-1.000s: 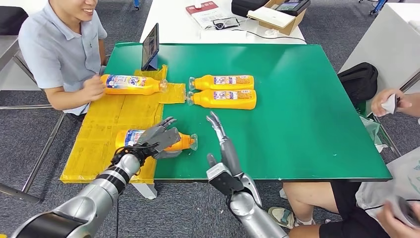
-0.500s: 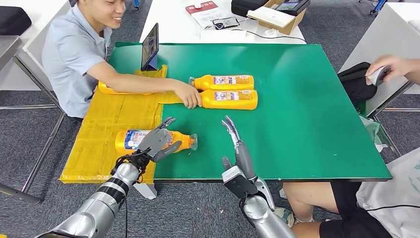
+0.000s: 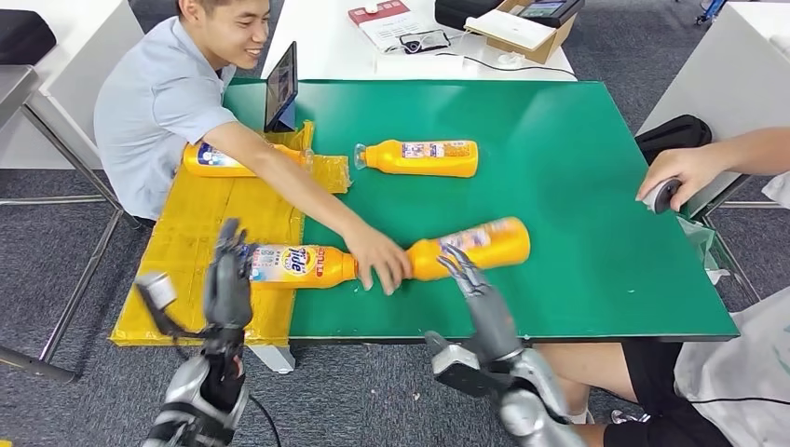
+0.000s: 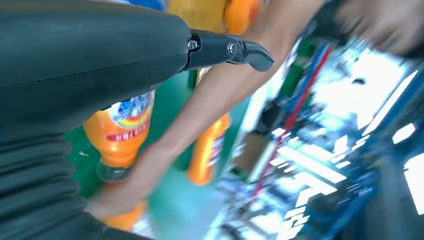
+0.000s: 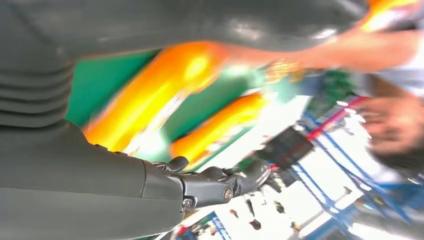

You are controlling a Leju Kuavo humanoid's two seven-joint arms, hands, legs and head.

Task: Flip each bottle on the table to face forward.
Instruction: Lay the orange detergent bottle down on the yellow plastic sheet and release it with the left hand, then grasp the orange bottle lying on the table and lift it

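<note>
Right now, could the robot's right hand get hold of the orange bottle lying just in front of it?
Not from where it is now: the right hand is open, but its fingers are well above the tilted bottle. And the person's hand rests at its neck.

I am in what looks like an office or robotics lab: grey carpet floor [image 3: 373, 400], a green-topped table [image 3: 578, 186], white desks [image 3: 335, 47] holding papers and a cardboard box [image 3: 526, 28], a propped tablet [image 3: 282, 88], and seated people.
</note>
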